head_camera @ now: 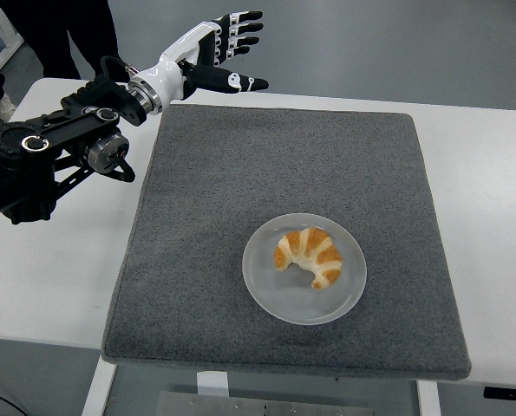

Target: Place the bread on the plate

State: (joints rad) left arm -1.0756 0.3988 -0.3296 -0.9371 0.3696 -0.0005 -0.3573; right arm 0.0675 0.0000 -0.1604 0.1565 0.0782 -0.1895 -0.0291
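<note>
Croissant lies on plate, long axis left-right, w/ left hand empty, fingers spread, well apart at far left.

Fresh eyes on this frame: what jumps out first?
The croissant sitting on the translucent plate, near the front centre of the grey mat. Next, the left hand, raised over the mat's far-left corner with its fingers spread and holding nothing, well apart from the plate. A person's dark trouser legs show at the top left, beyond the white table.
</note>
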